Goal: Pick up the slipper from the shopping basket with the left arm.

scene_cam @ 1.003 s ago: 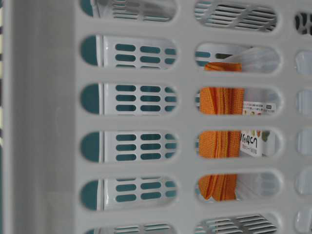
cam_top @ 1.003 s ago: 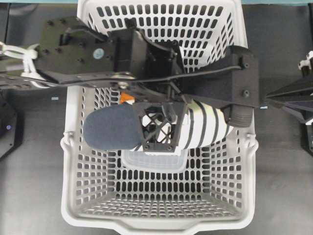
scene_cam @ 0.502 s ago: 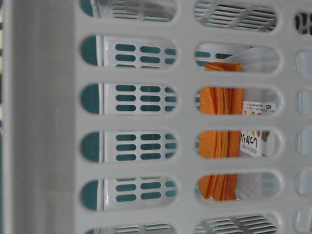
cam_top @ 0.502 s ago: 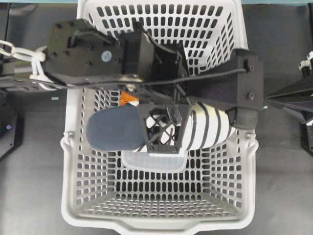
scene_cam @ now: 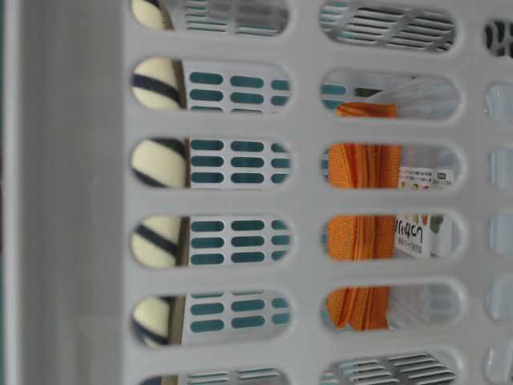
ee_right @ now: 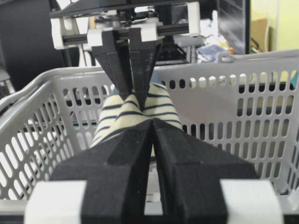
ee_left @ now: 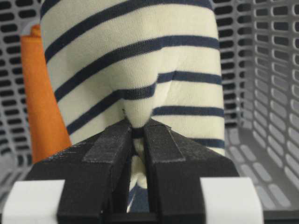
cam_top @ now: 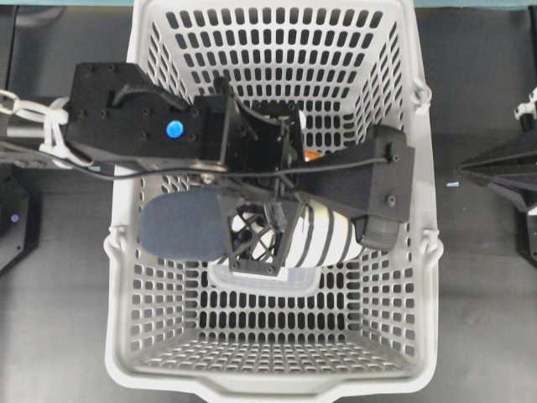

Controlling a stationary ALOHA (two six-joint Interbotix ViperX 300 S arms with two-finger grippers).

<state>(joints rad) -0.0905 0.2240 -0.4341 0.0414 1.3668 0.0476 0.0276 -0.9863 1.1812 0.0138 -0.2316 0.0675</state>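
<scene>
The left gripper (ee_left: 136,133) pinches a fold of the slipper (ee_left: 140,70) inside the shopping basket (cam_top: 419,277). Raise it vertically, clear of the basket's rim. The right gripper (ee_right: 153,122) is pressed together, empty

A dark grey tabletop (cam_top: 478,302) lay underneath; beyond it stood a yellowish wall (ee_right: 275,28) and cluttered shelving (ee_right: 210,49)

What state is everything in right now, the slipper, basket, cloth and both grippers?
slipper, pinched by its striped upper, over the basket's inside.
left gripper, fingers shut on the slipper.
right gripper, fingers shut, holding nothing.
shopping basket, upright, open on top.
orange cloth, folded, inside the basket.
</scene>
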